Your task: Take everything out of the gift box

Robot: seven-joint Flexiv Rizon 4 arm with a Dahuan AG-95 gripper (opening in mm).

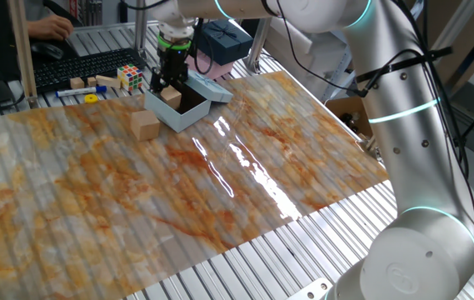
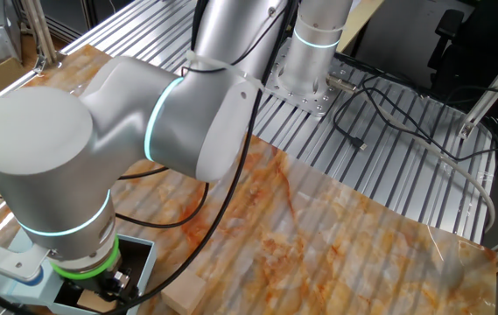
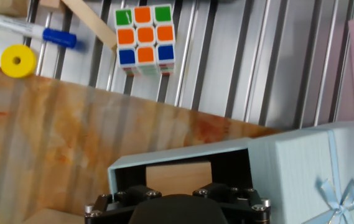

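Note:
The pale blue-grey gift box [image 1: 188, 110] stands open on the marbled mat, its lid [image 1: 212, 88] folded back to the right. One tan wooden block [image 1: 170, 98] is held in my gripper at the box's opening; the hand view shows that block [image 3: 178, 175] against the dark inside, behind the box's wall [image 3: 177, 155]. A second wooden block [image 1: 145, 125] lies on the mat left of the box. My gripper [image 1: 168, 83] hangs straight over the box's opening, fingers pointing down around the block. Its fingertips are hidden, so their spacing cannot be read. The other fixed view shows the box [image 2: 136, 259] under my wrist.
A Rubik's cube [image 1: 131, 77] [image 3: 144, 38], small wooden cubes [image 1: 77, 83], a yellow ring [image 3: 18, 61] and a blue-capped pen [image 3: 59, 38] lie beyond the mat's far edge. A pink box [image 1: 220, 73] and a dark navy box [image 1: 224, 42] stand behind the lid.

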